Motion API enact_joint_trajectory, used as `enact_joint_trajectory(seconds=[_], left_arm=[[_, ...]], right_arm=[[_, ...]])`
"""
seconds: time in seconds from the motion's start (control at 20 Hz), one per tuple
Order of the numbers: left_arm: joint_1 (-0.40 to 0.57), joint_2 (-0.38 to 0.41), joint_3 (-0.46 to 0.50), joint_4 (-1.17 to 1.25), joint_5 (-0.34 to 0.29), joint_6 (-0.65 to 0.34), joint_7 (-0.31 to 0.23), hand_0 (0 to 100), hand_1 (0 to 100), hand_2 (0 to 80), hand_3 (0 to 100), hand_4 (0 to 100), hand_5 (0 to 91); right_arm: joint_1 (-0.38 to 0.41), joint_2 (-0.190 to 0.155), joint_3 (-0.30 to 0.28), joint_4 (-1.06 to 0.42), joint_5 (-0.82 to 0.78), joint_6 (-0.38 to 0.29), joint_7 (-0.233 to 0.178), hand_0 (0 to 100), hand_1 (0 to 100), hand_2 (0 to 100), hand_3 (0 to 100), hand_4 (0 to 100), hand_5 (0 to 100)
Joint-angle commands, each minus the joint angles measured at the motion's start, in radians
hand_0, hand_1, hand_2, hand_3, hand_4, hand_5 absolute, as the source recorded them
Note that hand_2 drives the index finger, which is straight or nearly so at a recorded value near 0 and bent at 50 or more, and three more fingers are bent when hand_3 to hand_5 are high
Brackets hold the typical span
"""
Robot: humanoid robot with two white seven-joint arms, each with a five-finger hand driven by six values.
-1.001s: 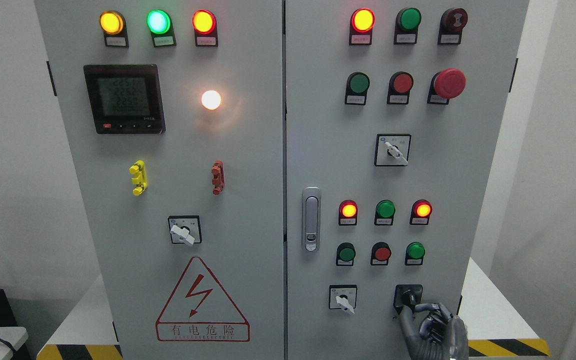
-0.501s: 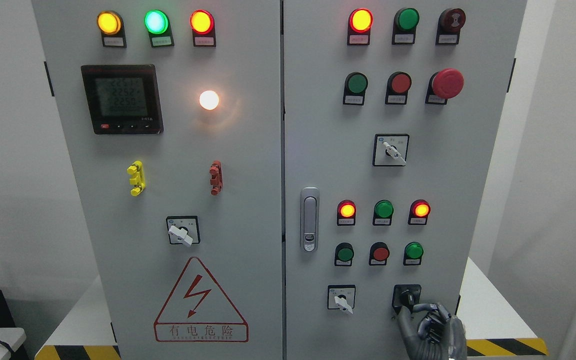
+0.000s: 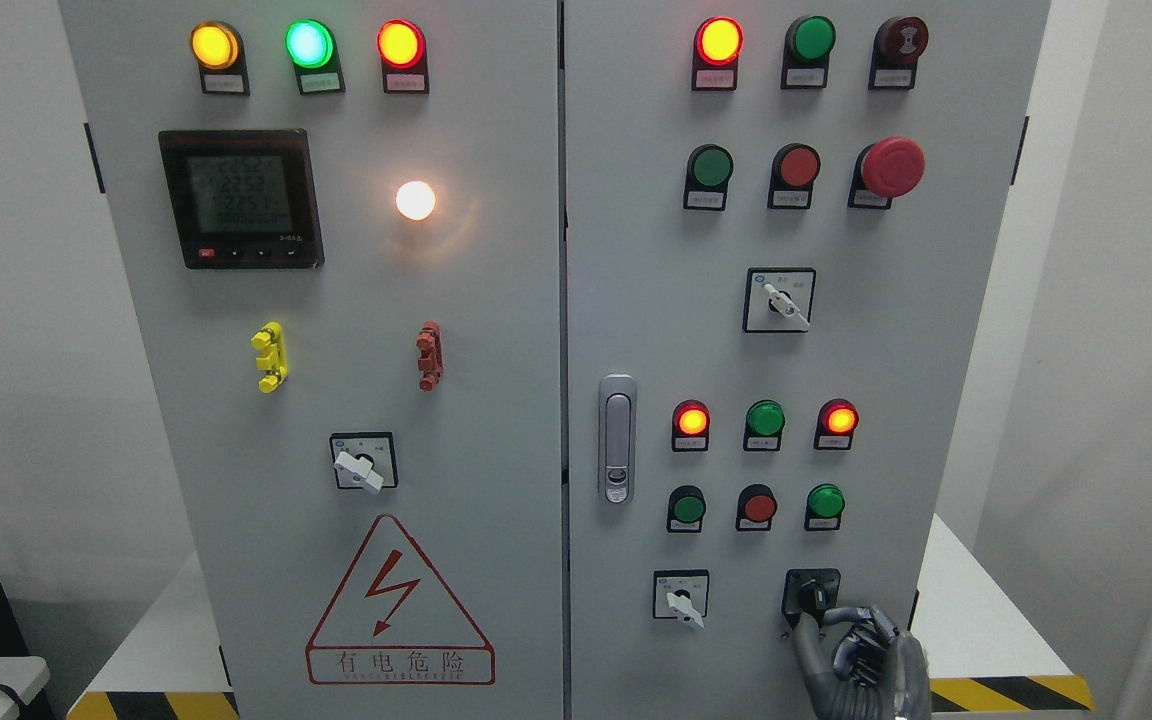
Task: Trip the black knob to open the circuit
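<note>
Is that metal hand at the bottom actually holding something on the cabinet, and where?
Yes. The right hand pinches the black knob low on the right door, with thumb and forefinger at the knob's lower edge.

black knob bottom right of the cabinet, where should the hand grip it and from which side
Pinch the black knob across its raised central bar, coming straight at the door from the front and slightly below. The bar stands out from its square plate, so thumb and forefinger can bracket it, as the right hand seems to be doing.

right hand [image 3: 861, 655] is reaching up from the bottom edge, fingertips [image 3: 829, 615] pinching at the black knob [image 3: 812, 597] on the cabinet's [image 3: 636, 300] lower right door.
</note>
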Motion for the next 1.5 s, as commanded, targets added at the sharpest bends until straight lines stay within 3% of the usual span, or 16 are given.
enact_joint_trajectory(seconds=[0.0,1.45], left_arm=[[-0.008,0.000,0.000,0.000,-0.034,0.001,0.000,12,39,0.0,0,0,0.0],[-0.008,0.000,0.000,0.000,-0.034,0.001,0.000,12,39,0.0,0,0,0.0]], right_arm=[[0.000,0.000,0.006,0.006,0.003,0.010,-0.002,51,82,64,99,100,99],[-0.003,0.000,0.008,0.006,-0.022,0.004,0.001,52,81,65,99,100,99]])
